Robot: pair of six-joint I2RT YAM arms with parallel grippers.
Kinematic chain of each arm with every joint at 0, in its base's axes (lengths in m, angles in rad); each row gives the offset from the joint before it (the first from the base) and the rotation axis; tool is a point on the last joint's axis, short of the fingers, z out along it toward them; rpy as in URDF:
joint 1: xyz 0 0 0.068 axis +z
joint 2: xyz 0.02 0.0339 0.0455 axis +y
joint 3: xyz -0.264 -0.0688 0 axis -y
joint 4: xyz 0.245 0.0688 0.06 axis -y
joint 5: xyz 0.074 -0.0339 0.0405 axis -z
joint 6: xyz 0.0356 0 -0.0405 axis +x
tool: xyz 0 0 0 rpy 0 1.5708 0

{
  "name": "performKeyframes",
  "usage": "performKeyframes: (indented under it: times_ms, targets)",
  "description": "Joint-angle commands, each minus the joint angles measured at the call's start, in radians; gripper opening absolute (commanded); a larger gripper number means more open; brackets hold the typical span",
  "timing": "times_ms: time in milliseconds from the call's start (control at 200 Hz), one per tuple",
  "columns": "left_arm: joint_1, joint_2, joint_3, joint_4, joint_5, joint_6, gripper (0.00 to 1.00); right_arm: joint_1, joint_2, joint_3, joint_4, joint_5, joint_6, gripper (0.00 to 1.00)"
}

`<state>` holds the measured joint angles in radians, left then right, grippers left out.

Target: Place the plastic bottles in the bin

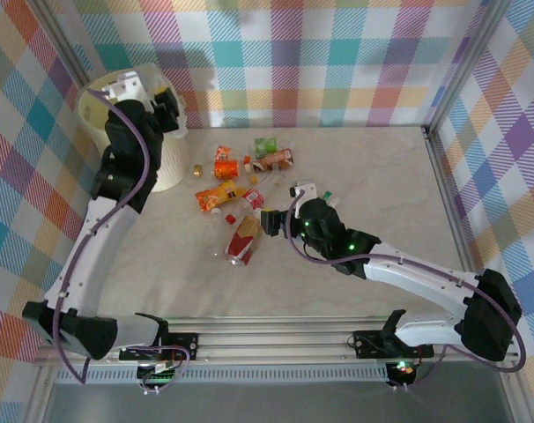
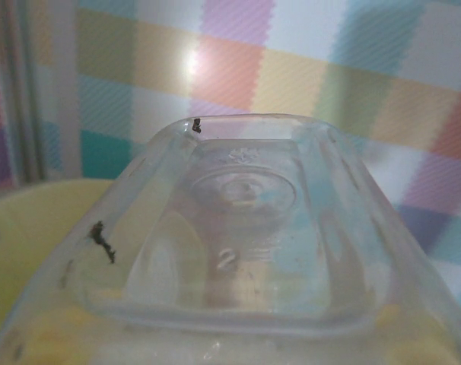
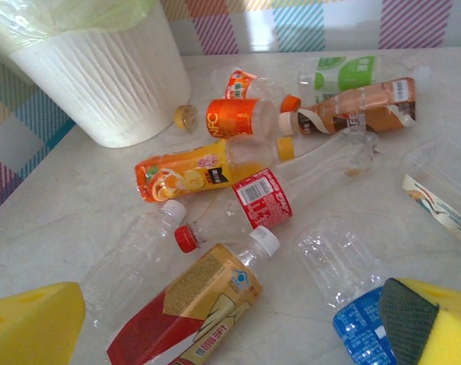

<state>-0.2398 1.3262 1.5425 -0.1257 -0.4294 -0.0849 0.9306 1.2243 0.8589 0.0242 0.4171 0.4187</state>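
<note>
Over the bin [image 1: 95, 119], at the ten o'clock corner of the counter [image 1: 381, 176], the left pincer [image 1: 172, 113] hangs closed on a clear bottle [image 2: 246, 228]. From above, the catch is hard to make out past the black wrist. The left wrist camera shows it plainly: the moulded base faces the lens, with the bin's pale-yellow rim low at eight o'clock.

At the counter's centre the right pincer [image 1: 274, 218] is spread wide above the loose bottles [image 1: 241, 189], which from overhead are a small jumble of colour. Its wrist camera separates them, all lying on their sides. A red-and-tan bottle [image 3: 192, 312] lies between the yellow fingers [image 3: 33, 327], and a blue-labelled bottle [image 3: 360, 327] is just beside the finger at five o'clock. An orange bottle [image 3: 185, 175] and a red-labelled bottle [image 3: 261, 198] lie mid-frame, with green and brown labels at one o'clock. A cap [image 3: 186, 115] lies near the bin's ribbed wall at eleven o'clock.
</note>
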Motion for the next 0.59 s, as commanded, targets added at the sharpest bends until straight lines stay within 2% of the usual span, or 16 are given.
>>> performKeyframes:
  times_ms: [0,140,300,435,590]
  targets:
    - [0.092,0.059,0.069,0.16,0.019,-0.006,0.51,0.0,-0.029,-0.021,-0.029,0.041,0.049,1.0]
    - [0.196,0.194,0.189,0.15,0.05,-0.071,0.52,-0.001,-0.041,-0.03,-0.046,0.043,0.072,1.0]
    - [0.316,0.343,0.313,0.074,0.148,-0.284,0.51,-0.001,-0.067,-0.02,-0.111,0.046,0.101,1.0]
    - [0.377,0.451,0.385,0.029,0.186,-0.391,0.51,-0.001,-0.099,-0.029,-0.166,0.062,0.119,1.0]
    - [0.408,0.541,0.438,-0.014,0.249,-0.424,0.51,-0.001,-0.124,-0.056,-0.172,0.094,0.144,1.0]
